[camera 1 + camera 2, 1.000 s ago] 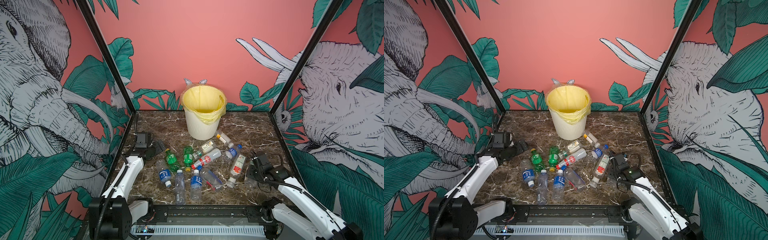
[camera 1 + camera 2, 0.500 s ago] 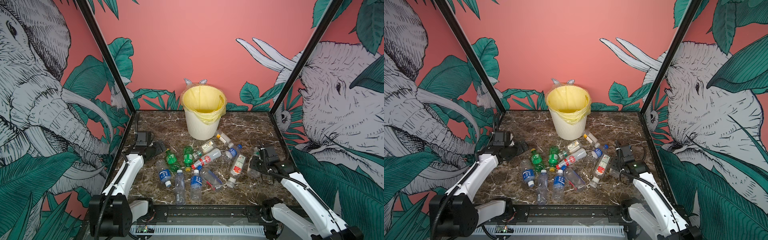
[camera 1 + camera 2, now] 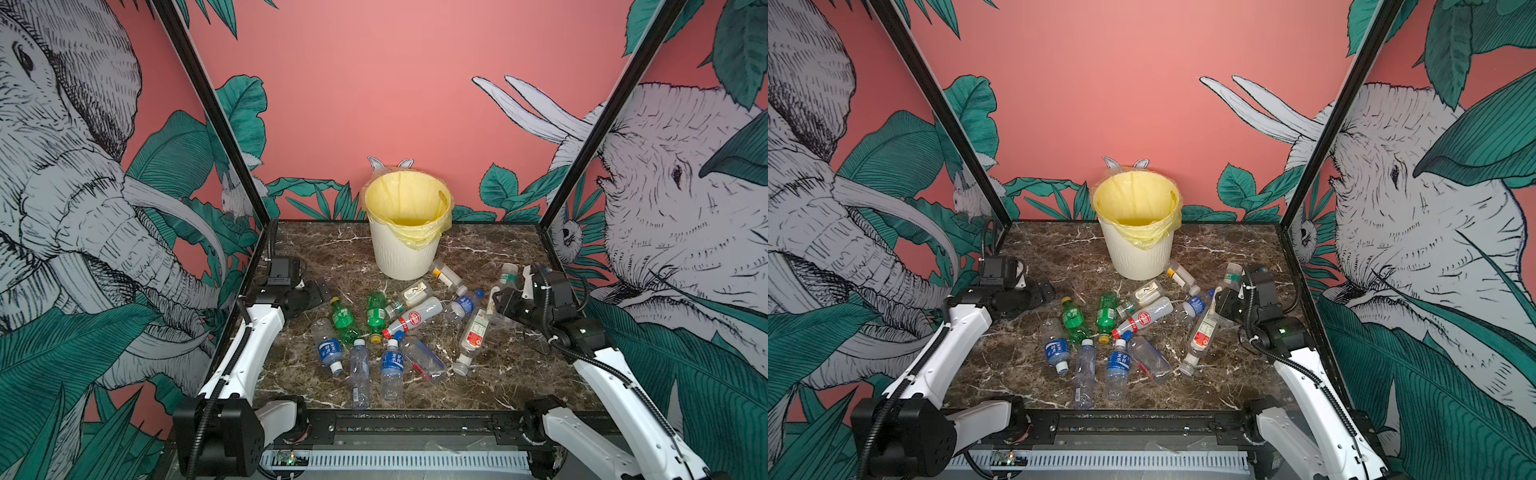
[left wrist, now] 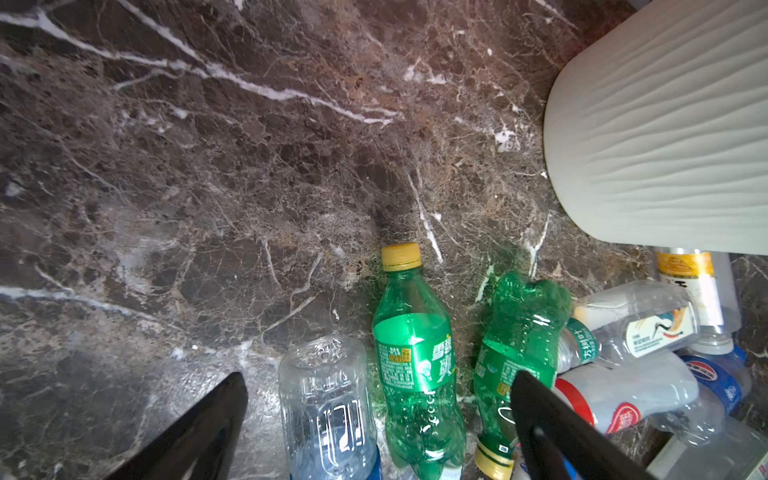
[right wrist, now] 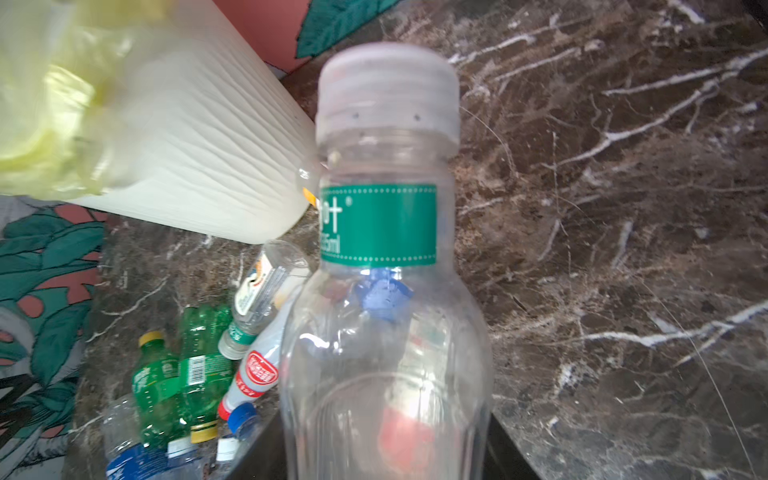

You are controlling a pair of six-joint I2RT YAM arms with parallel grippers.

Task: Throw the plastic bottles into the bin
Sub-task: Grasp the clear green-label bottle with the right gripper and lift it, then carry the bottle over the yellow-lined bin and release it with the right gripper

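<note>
A dark, white-veined marble counter (image 3: 316,245) carries a cream bin (image 3: 401,257), upright near the back edge. In front of it, bottles (image 3: 415,318) lie scattered on their sides, some touching. Two green bottles (image 3: 343,319) lie side by side, with blue-labelled bottles (image 3: 330,350) nearer the front.

End effector (image 4: 377,375) spread wide — a clear bottle (image 4: 328,407) and green bottle (image 4: 415,361) between.
</note>
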